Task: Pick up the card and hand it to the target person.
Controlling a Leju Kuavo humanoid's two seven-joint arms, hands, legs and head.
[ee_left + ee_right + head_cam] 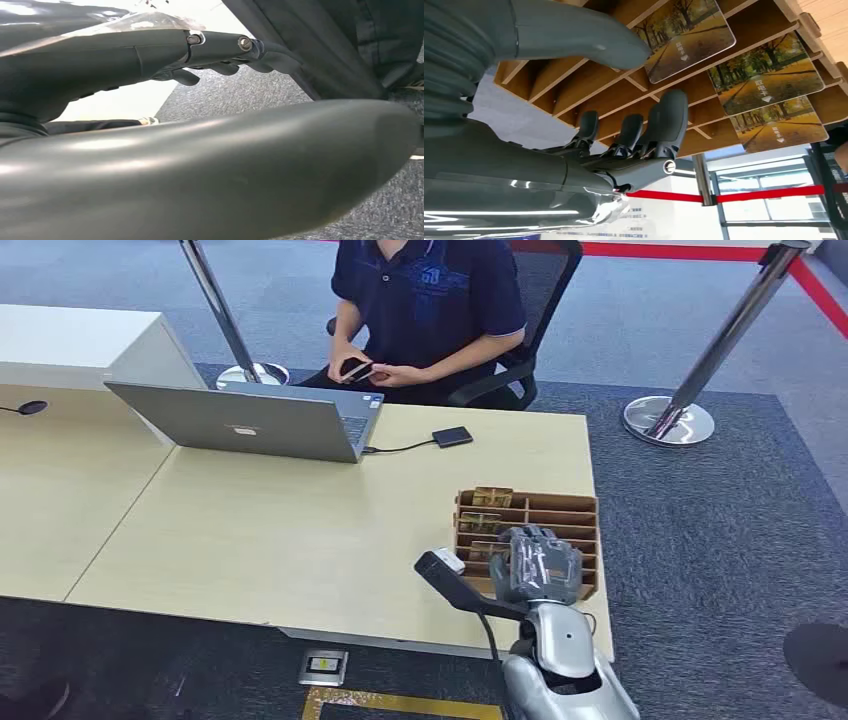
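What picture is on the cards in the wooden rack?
The cards show a path under golden autumn trees, yellow and orange. It shows best in the right wrist view.

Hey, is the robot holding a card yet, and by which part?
No. The right hand hangs open over the wooden rack, its fingers apart and clear of the cards. Nothing is held.

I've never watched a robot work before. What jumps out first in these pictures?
The robot's right hand hovers with fingers spread over a wooden card rack at the desk's near right corner. The rack's slots hold cards printed with autumn trees. Across the desk, a seated person holds a phone beside an open laptop.
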